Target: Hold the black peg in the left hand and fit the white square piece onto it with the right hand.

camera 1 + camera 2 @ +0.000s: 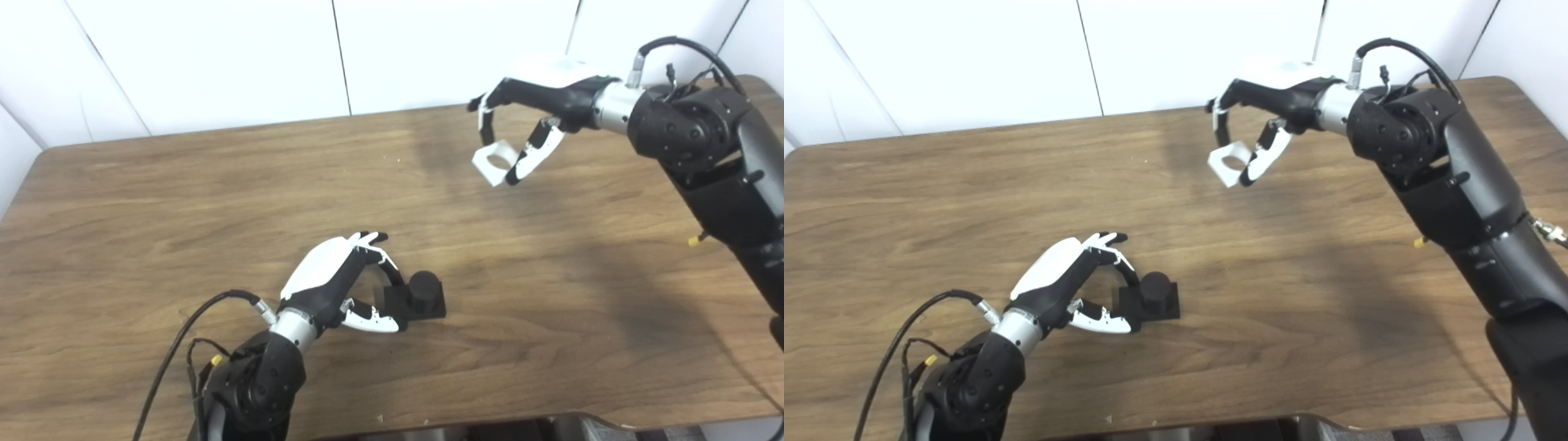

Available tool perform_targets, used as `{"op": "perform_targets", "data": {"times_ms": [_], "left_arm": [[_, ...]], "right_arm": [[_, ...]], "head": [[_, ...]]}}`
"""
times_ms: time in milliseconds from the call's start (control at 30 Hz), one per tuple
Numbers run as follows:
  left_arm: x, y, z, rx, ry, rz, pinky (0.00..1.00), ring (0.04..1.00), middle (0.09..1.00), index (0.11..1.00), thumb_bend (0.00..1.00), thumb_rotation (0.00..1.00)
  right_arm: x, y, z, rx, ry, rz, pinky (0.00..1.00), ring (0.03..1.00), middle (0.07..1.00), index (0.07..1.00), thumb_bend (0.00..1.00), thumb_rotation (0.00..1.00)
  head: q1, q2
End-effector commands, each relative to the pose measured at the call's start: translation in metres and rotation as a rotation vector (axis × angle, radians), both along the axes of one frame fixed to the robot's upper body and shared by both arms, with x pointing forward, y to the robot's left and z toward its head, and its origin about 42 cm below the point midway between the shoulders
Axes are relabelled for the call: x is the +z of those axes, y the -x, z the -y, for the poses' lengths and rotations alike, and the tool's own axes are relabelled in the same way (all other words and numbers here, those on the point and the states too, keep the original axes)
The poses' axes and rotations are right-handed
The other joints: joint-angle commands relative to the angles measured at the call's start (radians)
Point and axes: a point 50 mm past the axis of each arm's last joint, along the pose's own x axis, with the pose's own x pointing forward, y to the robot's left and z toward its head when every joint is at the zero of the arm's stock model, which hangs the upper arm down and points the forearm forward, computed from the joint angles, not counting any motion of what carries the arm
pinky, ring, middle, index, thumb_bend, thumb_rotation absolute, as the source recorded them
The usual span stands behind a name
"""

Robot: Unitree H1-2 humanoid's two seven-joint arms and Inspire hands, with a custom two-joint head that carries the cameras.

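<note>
So the right hand (pixel 527 122) is pinching the white square piece (pixel 495 162) between fingertips and thumb, holding it by its sides so the round hole is staying uncovered, which I'm guessing is the whole point since that hole has to go over the peg. It's hanging in the air up at about 1 o'clock, tilted, not touching anything. Down at roughly 6 o'clock the left hand (pixel 340 282) is gripping the black peg (pixel 419 295) by the near edge of its square base, fingers curling over the top and thumb underneath, leaving the round post free on the far side. Can't tell if the base is sitting on the table (pixel 184 202) or lifted slightly. The two parts are well apart, with bare wood between them, so the right arm is looking at an open diagonal run toward 7 o'clock; the table's front edge is near the left arm
</note>
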Motion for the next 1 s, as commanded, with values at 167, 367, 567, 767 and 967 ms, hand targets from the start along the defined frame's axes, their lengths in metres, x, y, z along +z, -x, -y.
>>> {"op": "perform_targets", "data": {"times_ms": [167, 367, 567, 767, 967], "left_arm": [[0.01, -0.007, 0.004, 0.0, 0.002, 0.048, 0.94, 1.0, 0.958, 0.494, 0.49, 0.08], [0.006, -0.005, 0.006, 0.007, -0.003, 0.031, 0.96, 1.0, 0.957, 0.493, 0.49, 0.08], [0.002, -0.004, 0.006, 0.011, -0.003, 0.02, 0.97, 1.0, 0.959, 0.494, 0.49, 0.08], [0.001, -0.004, 0.008, 0.015, -0.001, 0.019, 0.98, 1.0, 0.961, 0.494, 0.49, 0.08], [-0.001, -0.003, 0.011, 0.026, 0.016, 0.017, 0.99, 1.0, 0.958, 0.494, 0.49, 0.08]], "right_arm": [[0.025, 0.027, -0.022, 0.098, -0.034, 0.06, 0.8, 0.907, 0.839, 0.488, 0.53, 0.14], [0.028, 0.043, -0.032, 0.128, -0.056, 0.041, 0.84, 0.913, 0.846, 0.488, 0.53, 0.14], [0.028, 0.054, -0.039, 0.161, -0.073, 0.039, 0.81, 0.911, 0.838, 0.488, 0.53, 0.14], [0.032, 0.069, -0.05, 0.198, -0.072, 0.042, 0.79, 0.913, 0.843, 0.488, 0.53, 0.14], [0.038, 0.081, -0.058, 0.233, -0.081, 0.037, 0.78, 0.916, 0.841, 0.488, 0.53, 0.14]], "head": [[0.005, 0.008], [0.001, 0.017], [-0.003, 0.024], [-0.01, 0.032], [-0.011, 0.039]]}}
